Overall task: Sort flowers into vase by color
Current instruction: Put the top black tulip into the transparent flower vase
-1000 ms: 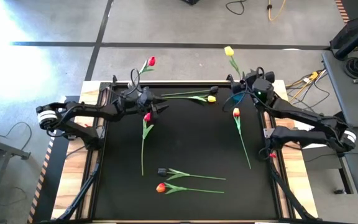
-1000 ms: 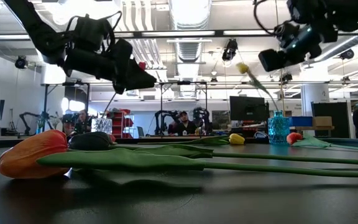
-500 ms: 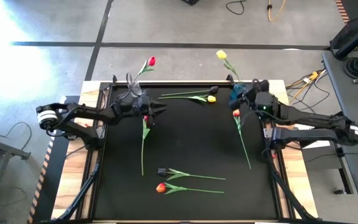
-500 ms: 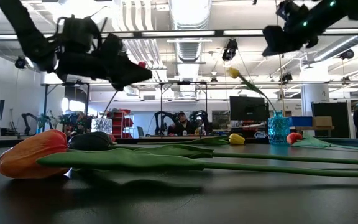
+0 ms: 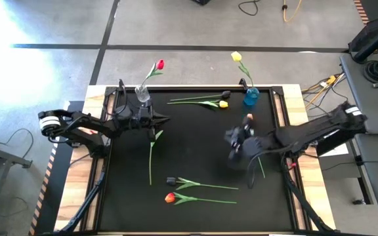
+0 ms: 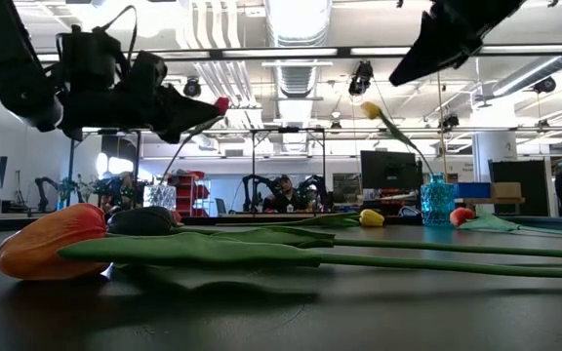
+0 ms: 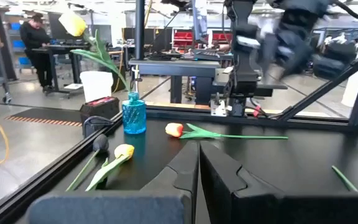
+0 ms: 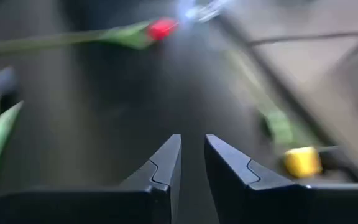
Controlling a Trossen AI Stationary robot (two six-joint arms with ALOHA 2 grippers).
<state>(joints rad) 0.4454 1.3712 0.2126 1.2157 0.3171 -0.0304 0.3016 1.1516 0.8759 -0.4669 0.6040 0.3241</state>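
- Black surface (image 5: 202, 151) from above: left hand (image 5: 156, 120) over the far end of a lying red tulip (image 5: 151, 157), head hidden beneath it, long stem running straight back toward the near edge. Clear vase (image 5: 142, 96), already holding one red bloom, just beyond that hand at the far-left rim.
- Same view, other side: right hand (image 5: 233, 143) out over mid-surface, just beside an orange tulip (image 5: 249, 118) with its head toward the blue vase (image 5: 251, 97) and its stem slanting to the near right. Nearer to this flower than the left hand by far; left hand clearly nearer to the red one.
- Level with the surface: left hand (image 6: 203, 105) and right hand (image 6: 408, 66) both raised well clear of it, nothing hanging from either. Blue vase (image 6: 437, 202) upright far off, a yellow bloom leaning out of it.
- Left wrist: fingers (image 7: 185, 177) pressed together, nothing between them. Ahead, blue vase (image 7: 133, 116), orange tulip (image 7: 174, 129) lying crosswise, a yellow tulip (image 7: 123, 151) near the rim.
- Right wrist: fingers (image 8: 166, 168) parted by a narrow gap, empty. Red tulip (image 8: 161, 28) far ahead, blurred; yellow tulip (image 8: 301, 162) off to one side.
- Judged: for the red stem, a drop straight down and a grip across the stem just behind the head.
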